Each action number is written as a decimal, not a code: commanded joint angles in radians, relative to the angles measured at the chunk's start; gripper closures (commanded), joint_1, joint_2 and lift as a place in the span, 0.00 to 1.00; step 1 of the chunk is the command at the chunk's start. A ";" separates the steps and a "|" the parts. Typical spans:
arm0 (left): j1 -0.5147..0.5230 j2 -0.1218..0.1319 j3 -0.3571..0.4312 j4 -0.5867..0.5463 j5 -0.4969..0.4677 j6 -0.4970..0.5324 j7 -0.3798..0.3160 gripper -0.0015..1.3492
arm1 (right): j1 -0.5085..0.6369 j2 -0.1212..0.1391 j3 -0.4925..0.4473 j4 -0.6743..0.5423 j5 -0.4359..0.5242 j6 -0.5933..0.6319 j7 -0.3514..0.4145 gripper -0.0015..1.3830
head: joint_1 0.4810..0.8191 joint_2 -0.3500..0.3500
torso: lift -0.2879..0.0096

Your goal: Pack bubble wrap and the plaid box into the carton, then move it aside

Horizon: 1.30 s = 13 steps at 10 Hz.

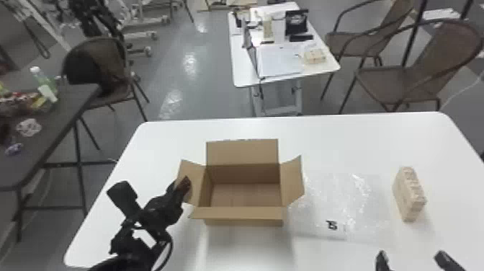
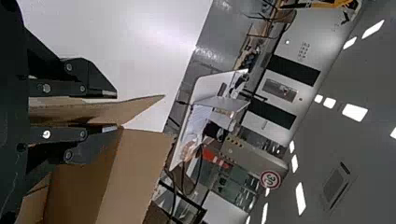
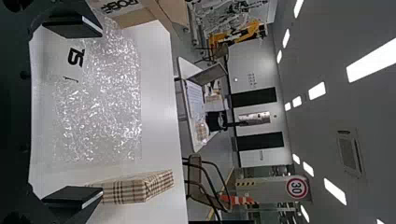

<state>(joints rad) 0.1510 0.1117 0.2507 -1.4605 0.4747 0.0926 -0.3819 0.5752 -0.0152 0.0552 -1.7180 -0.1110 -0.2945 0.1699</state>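
Observation:
The open carton (image 1: pixel 245 194) stands upright on the table, its flaps spread and its inside bare. At its left side my left gripper (image 1: pixel 186 183) is shut on the left flap (image 1: pixel 194 176); in the left wrist view the gripper (image 2: pixel 116 111) has the flap (image 2: pixel 135 106) between its two fingers. Bubble wrap (image 1: pixel 345 205) lies flat to the carton's right. Farther right the plaid box (image 1: pixel 409 194) stands on the table. My right gripper (image 1: pixel 412 257) is open at the table's near side, and in the right wrist view the gripper (image 3: pixel 102 112) holds nothing, the bubble wrap (image 3: pixel 102 102) and plaid box (image 3: pixel 140 187) beyond it.
The white table (image 1: pixel 173 140) carries everything. A dark side table (image 1: pixel 68 111) with assorted items is at the left. Behind stand another white table (image 1: pixel 245 77) and brown chairs (image 1: pixel 396 83).

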 commanded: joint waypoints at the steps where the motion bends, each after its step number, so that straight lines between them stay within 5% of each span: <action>1: -0.001 -0.009 -0.005 -0.001 -0.002 -0.014 0.000 0.90 | 0.000 0.003 0.000 -0.003 0.001 0.002 -0.003 0.08 | 0.63 0.78 | 0.88; 6: 0.007 0.003 -0.021 -0.008 0.007 -0.027 -0.005 0.90 | -0.052 0.016 -0.006 -0.095 -0.026 0.218 -0.044 0.08 | 0.63 0.77 | 0.88; 11: -0.002 -0.001 -0.041 -0.008 0.012 -0.039 -0.008 0.90 | -0.351 0.016 0.034 -0.069 -0.075 0.726 -0.086 0.08 | 0.63 0.75 | 0.88; 13: -0.010 -0.001 -0.050 -0.008 0.012 -0.040 -0.009 0.90 | -0.451 0.016 0.091 -0.015 -0.157 0.851 -0.190 0.08 | 0.63 0.77 | 0.88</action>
<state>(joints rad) 0.1436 0.1106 0.2033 -1.4680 0.4863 0.0526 -0.3906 0.1517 0.0000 0.1315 -1.7500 -0.2401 0.5206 -0.0185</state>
